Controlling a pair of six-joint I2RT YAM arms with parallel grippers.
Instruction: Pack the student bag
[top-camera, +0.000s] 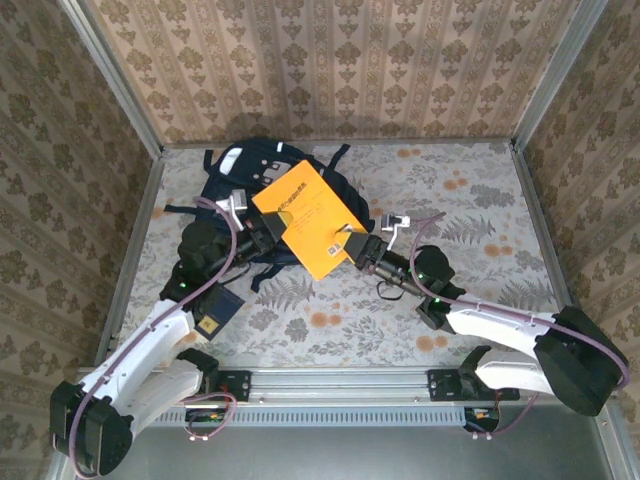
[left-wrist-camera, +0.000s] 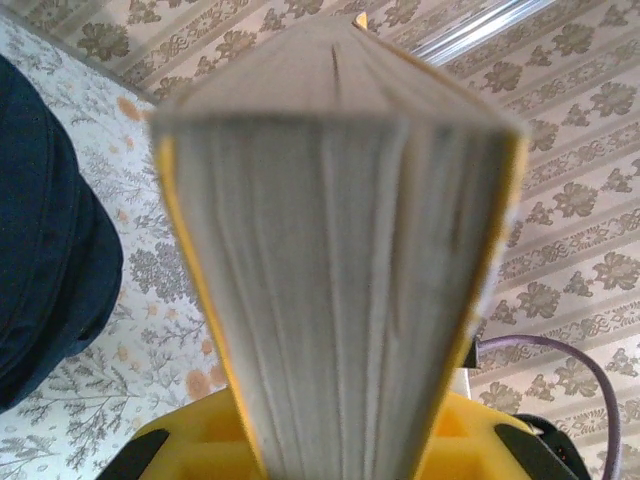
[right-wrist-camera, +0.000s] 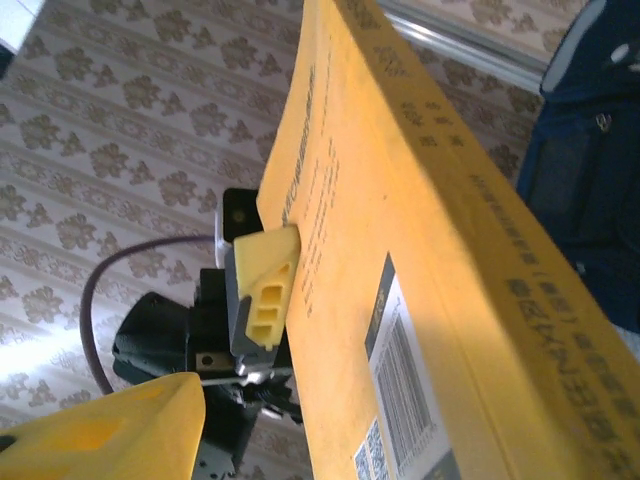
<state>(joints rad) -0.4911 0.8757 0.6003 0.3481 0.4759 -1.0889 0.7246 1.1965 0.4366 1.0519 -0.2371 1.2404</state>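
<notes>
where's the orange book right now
The orange book is just left of centre in the top view, over the student bag, held by the left gripper with the right gripper at its opposite edge.

We see a bright orange book (top-camera: 308, 218) with black writing. At its 11 o'clock the student bag (top-camera: 222, 190) is dark blue. The table (top-camera: 470, 200) is grey with leaves and orange flowers. The fingers (right-wrist-camera: 262, 285) are yellow.
</notes>
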